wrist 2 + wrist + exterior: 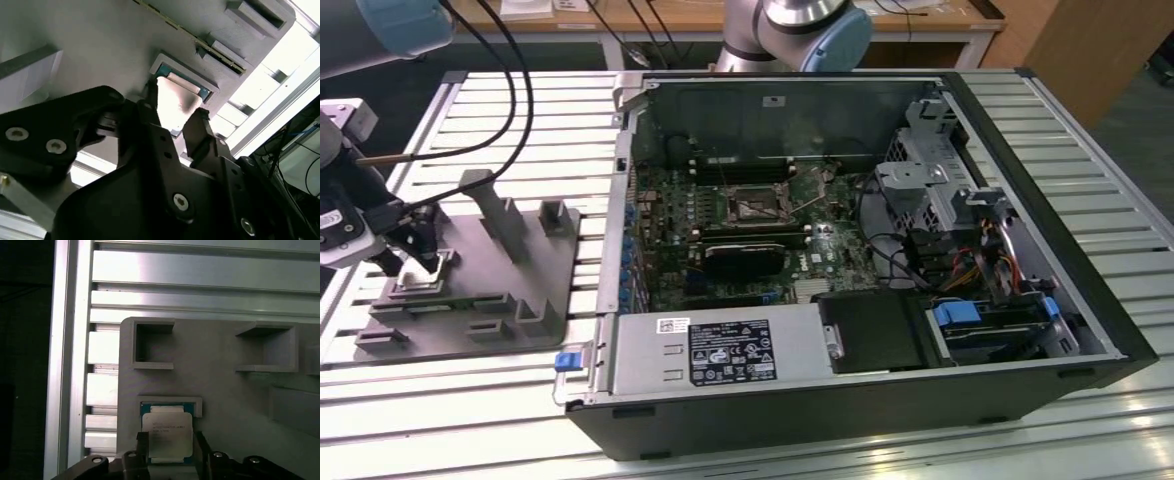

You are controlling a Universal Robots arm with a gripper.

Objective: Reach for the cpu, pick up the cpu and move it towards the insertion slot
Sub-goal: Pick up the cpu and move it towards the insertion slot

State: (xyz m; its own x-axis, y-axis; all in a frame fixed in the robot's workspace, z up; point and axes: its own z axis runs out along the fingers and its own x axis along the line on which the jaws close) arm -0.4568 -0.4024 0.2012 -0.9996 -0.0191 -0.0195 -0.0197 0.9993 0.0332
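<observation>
The cpu (167, 434), a small square chip with a silvery top, lies in a teal-rimmed pocket of the grey fixture (225, 405), at the exterior view's left (424, 276). My gripper (171, 449) straddles it, one black finger (143, 444) on each side edge, and the jaws are open around the chip. In the second wrist view the cpu (176, 100) shows pale between the same fingers, with the gripper (175, 109) right over it. The insertion slot (758, 205) is a dark square in a shiny bracket on the green board inside the open computer case, near the exterior view's middle.
The fixture (494, 290) has upright grey posts (487, 205) close beside my gripper. The computer case (854, 400) has raised walls around the board. A long black card (744, 256) lies just below the slot. Black cables (507, 90) hang above the slatted metal table (440, 400).
</observation>
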